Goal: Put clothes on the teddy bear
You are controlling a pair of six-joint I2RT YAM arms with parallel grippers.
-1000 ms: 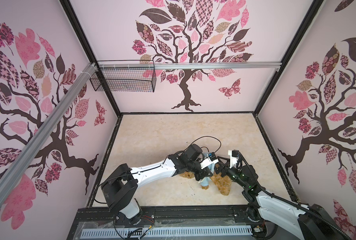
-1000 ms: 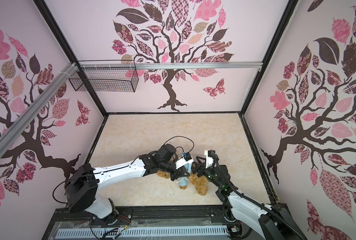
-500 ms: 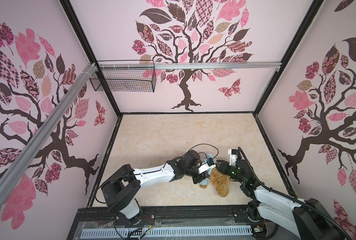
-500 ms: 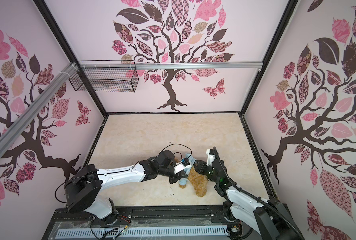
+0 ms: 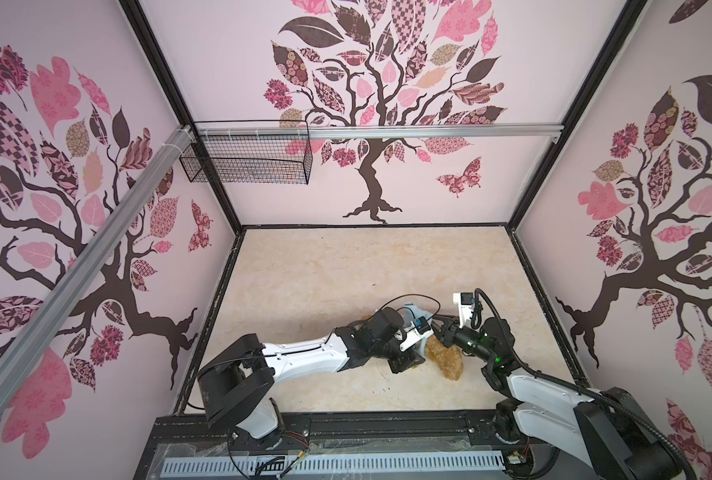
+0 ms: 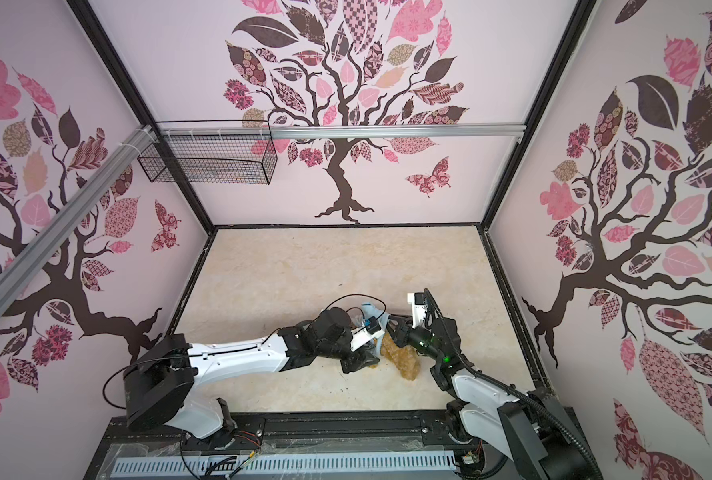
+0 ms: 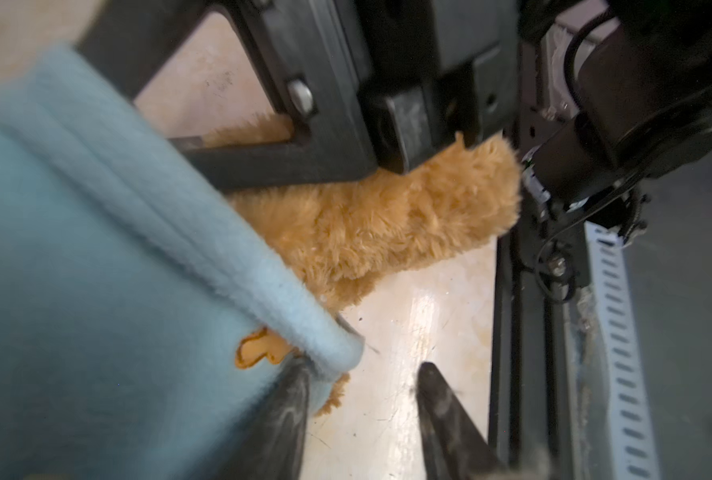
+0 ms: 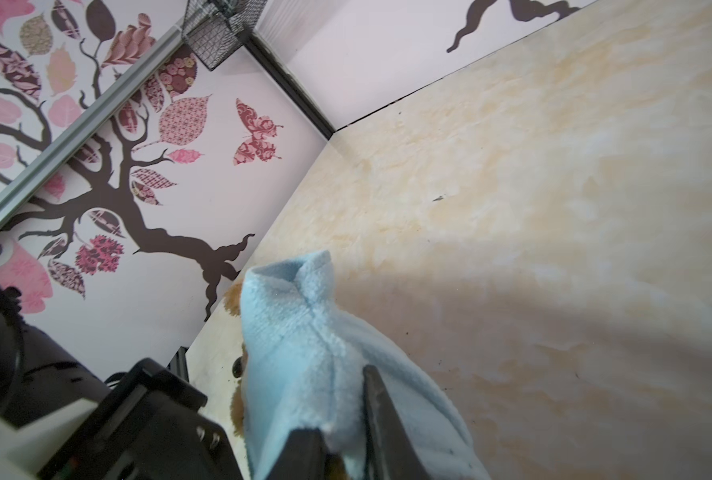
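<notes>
The teddy bear (image 5: 445, 359) (image 6: 404, 361) lies near the table's front, golden-brown fur showing past both grippers. A light blue hoodie (image 5: 413, 311) (image 6: 370, 311) covers its far end. In the right wrist view the hoodie (image 8: 296, 332) is held up in front of the bear's head, with a black eye (image 8: 236, 366) peeking out beside it. My right gripper (image 8: 342, 436) (image 5: 439, 328) is shut on a fold of that fabric. My left gripper (image 7: 362, 386) (image 5: 404, 361) is open above the table, the hoodie's hem (image 7: 221, 249) resting against one finger (image 7: 288, 399). The bear's furry body (image 7: 387, 224) lies just beyond.
A black wire basket (image 5: 246, 160) hangs from the rail on the back wall. The beige table (image 5: 346, 270) is walled on three sides. A black frame rail (image 5: 346, 424) runs along its front edge, close to the bear.
My left gripper has opened and let go of the hoodie. My right gripper has shut on the hoodie fabric.
</notes>
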